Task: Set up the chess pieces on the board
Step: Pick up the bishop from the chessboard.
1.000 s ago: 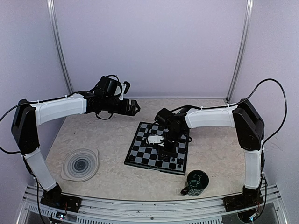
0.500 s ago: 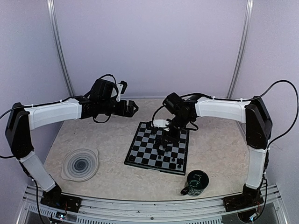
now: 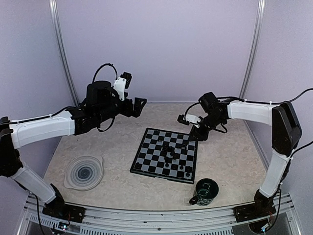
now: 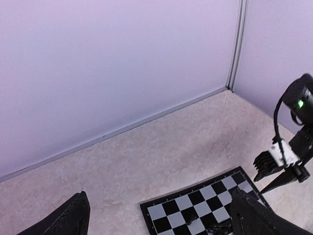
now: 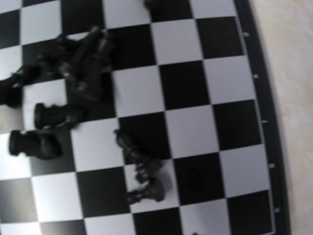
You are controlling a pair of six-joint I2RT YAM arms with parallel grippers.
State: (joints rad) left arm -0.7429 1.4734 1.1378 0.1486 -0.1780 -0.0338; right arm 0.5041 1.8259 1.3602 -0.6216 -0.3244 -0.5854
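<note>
Overhead, the board (image 3: 149, 154) lies near the middle of the surface (image 3: 112, 142), slightly toward 3 o'clock. Black pieces (image 3: 173, 152) sit on it, most toppled in a heap near its centre, a few along its 6 o'clock edge. The left fingers (image 3: 138, 105) hover spread wide at 11 o'clock, off the board. The right fingers (image 4: 270, 169) hang above the board's 1 o'clock corner; whether they grip anything cannot be told. A plate (image 3: 84, 172) lies at 8 o'clock, a mug (image 3: 204, 192) at 5.
</note>
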